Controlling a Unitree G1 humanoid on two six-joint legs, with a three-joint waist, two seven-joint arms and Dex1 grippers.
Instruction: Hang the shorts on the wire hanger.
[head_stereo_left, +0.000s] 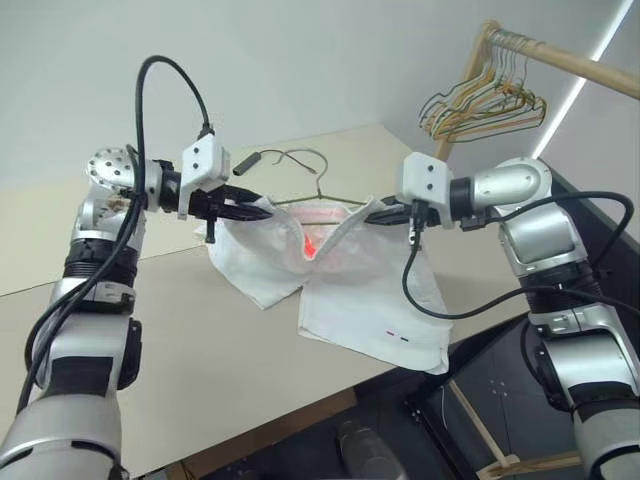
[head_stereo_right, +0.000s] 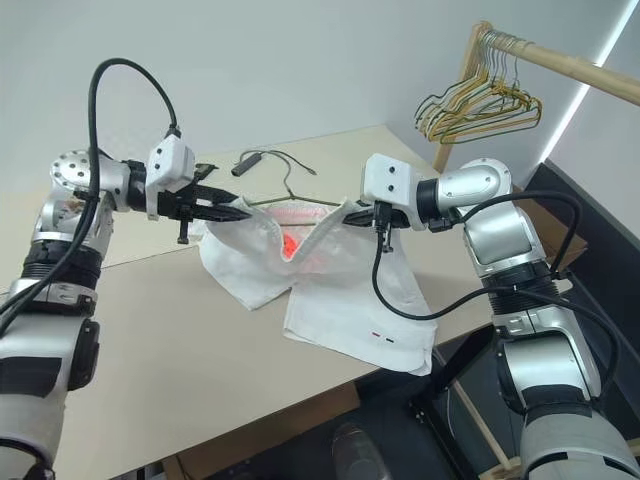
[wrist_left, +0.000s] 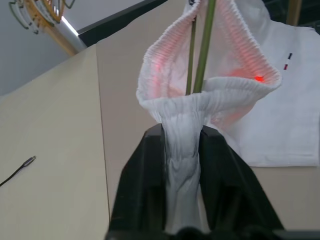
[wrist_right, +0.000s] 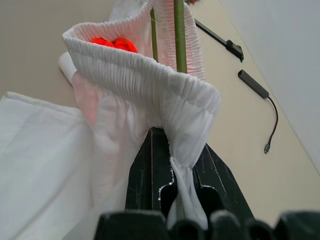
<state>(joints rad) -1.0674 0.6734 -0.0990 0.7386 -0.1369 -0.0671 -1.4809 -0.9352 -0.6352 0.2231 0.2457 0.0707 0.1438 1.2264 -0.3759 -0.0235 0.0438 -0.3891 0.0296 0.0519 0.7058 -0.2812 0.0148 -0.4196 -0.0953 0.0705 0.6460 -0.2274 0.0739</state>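
The white shorts (head_stereo_left: 370, 300) hang stretched between my two grippers above the tan table (head_stereo_left: 200, 350), legs draping down onto it. My left gripper (head_stereo_left: 262, 210) is shut on one end of the gathered waistband (wrist_left: 182, 165). At the opposite end, my right gripper (head_stereo_left: 375, 213) pinches the waistband (wrist_right: 182, 175). The wire hanger (head_stereo_left: 305, 160) sits partly inside the waistband, its hook pointing away. Its thin arms (wrist_left: 202, 50) run into the open waistband, also visible as hanger wires (wrist_right: 178, 35) in the right wrist view. A pink-red glow shows inside the shorts.
A wooden rack (head_stereo_left: 560, 60) at the back right carries bunched tan, yellow and green hangers (head_stereo_left: 485, 100). A black cable with a small plug (head_stereo_left: 250, 160) lies on the table behind the hanger. The table's front edge drops off near the shorts' hem (head_stereo_left: 420, 360).
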